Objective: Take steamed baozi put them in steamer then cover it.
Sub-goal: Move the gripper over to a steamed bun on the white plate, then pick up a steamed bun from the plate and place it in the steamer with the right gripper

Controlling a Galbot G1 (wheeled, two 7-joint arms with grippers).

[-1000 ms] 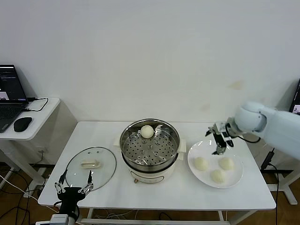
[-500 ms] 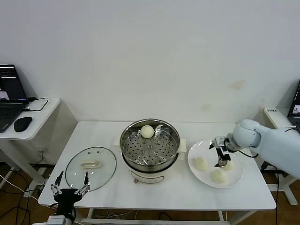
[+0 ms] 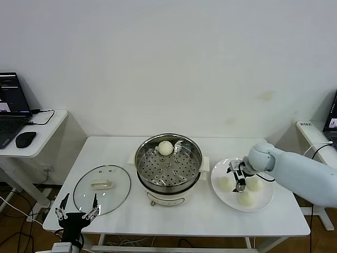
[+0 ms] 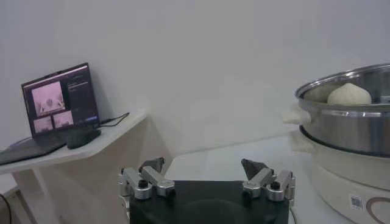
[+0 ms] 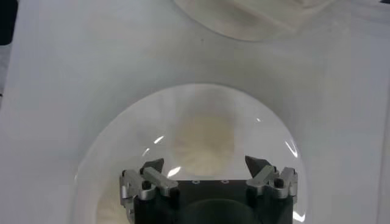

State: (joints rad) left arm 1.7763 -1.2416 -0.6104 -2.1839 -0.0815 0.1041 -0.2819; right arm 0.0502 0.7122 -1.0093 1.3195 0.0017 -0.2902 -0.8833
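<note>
Nearest the head camera, the left claw [image 3: 77, 215] waits spread and empty at the table's front edge, the glass lid [image 3: 101, 188] just beyond it. Farther off, the right claw [image 3: 237, 176] hangs spread over the white plate [image 3: 265, 203], a bun [image 5: 205, 144] directly beneath its fingers. Buns are likely soft, light and easily dented; take it gently around the widest sides. The head view shows the other plate buns and the steamer [image 3: 168, 167] holding one bun [image 3: 165, 148].

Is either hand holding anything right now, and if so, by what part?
Nothing is held. The right hand hangs open over the plate, above a baozi it has not gripped. The left hand waits open near the table's front edge.
</note>
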